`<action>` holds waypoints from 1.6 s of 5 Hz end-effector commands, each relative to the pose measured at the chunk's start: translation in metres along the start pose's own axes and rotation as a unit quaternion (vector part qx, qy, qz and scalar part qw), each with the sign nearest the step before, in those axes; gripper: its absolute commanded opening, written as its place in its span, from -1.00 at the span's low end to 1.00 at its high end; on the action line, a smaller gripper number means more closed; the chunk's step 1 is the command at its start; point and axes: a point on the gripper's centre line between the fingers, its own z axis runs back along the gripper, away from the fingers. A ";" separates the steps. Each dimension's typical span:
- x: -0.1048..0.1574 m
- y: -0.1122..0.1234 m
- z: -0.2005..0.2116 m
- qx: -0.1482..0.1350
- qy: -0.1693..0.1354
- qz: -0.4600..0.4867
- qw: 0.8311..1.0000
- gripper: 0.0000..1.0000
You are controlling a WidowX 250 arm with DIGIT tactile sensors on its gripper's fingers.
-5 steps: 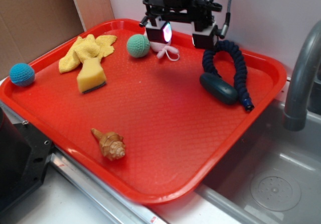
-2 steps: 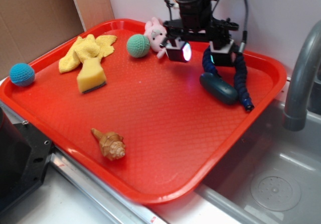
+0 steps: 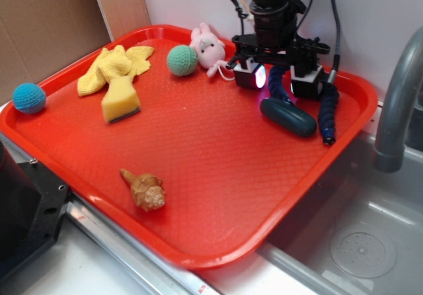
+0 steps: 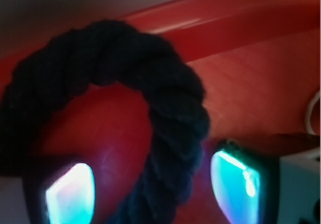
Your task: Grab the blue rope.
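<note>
Item: you were sent after the blue rope (image 3: pixel 328 107), a thick dark navy twisted cord.
Location of rope: it lay in an arch at the back right corner of the red tray (image 3: pixel 198 149), one leg running down toward the tray's right rim, the other showing between the gripper's fingers. A dark teal oval capsule (image 3: pixel 288 116) lay just beside it, toward the front.
Progress, done: by your pictures the approach was made. In the wrist view one strand of the rope (image 4: pixel 170 148) ran between the two lit finger pads (image 4: pixel 70 196).
Progress, left: the squeeze and the lift. I judged the rope not yet held; it rested on the tray and nothing showed it raised.
Pincer state: jaws stood apart, one on each side of the strand, tray floor visible between pad and cord on both sides.
Arm pose: the arm came down nearly vertical from above the tray's back edge, wrist pointing straight down, fingers low over the tray floor.
Caution: you had the capsule close to the front of the gripper; a shifted closing might catch it too.
Other stock on tray: pink plush toy (image 3: pixel 205 45), green crocheted ball (image 3: pixel 182 60), yellow cloth (image 3: pixel 115 65), yellow sponge (image 3: pixel 119 101), blue crocheted ball (image 3: pixel 29 98), seashell (image 3: pixel 143 189).
</note>
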 end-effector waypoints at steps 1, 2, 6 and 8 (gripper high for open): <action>-0.005 0.000 0.016 0.001 0.003 -0.021 1.000 -1.00; -0.016 -0.002 0.025 -0.026 0.000 -0.017 1.000 -1.00; -0.073 0.010 0.156 -0.039 -0.036 -0.019 0.998 -1.00; -0.097 0.057 0.262 0.076 -0.081 0.072 0.991 -1.00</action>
